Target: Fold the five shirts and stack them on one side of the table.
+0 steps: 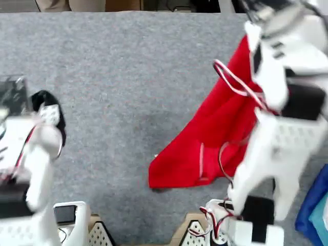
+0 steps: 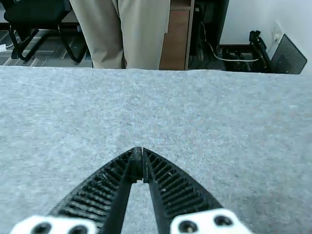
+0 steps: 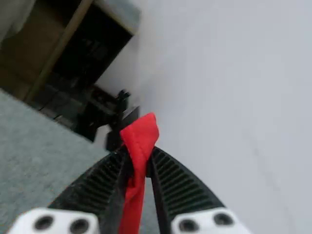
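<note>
Our right end effector [image 3: 139,153] is clamped on a thin bunched fold of the red shirt [image 1: 205,143], raised well above the table [image 1: 113,66]. The cloth hangs down from the grip, and its lower part lies spread on the table beneath. We judge the pinch narrow, so the fold could slide out under the shirt's own weight, or the trailing part could drag and crumple. A loop of the arm's cable [image 1: 233,82] lies across the cloth just below the grip and may snag it. Farther off, by that arm's base, blue cloth [image 1: 313,197] crowds the table edge. Our left end effector [image 2: 142,155], well apart, is closed on nothing over bare table.
</note>
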`<state>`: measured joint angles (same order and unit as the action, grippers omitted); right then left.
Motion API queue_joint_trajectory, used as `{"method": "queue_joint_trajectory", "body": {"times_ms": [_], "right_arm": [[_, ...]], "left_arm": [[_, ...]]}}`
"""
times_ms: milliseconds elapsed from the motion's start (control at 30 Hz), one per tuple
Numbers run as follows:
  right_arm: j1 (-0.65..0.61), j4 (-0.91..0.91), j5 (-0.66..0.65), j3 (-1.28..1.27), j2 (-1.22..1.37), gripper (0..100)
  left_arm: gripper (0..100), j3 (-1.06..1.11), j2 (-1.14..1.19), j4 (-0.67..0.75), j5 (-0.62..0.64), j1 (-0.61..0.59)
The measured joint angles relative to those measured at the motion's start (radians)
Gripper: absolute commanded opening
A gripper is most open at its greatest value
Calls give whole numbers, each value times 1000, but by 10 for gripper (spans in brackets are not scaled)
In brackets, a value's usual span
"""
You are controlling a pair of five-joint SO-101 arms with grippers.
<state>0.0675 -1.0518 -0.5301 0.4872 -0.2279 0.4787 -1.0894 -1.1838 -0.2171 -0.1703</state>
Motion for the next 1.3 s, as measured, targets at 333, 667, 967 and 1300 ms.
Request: {"method": "queue_joint_trajectory", "body": {"times_ms": [333, 667, 967, 1300], "right_arm": [[-34, 91, -63, -133, 196, 9], [-34, 92, -124, -133, 486, 9], [81, 157, -83, -135, 649, 9], [161, 196, -18, -135, 772, 9]], "left_arm": [[25, 54, 281, 41, 189, 178], [25, -80, 526, -74, 328, 686], [62, -161, 822, 48, 341, 750], [191, -391, 1217, 180, 565, 750]]}}
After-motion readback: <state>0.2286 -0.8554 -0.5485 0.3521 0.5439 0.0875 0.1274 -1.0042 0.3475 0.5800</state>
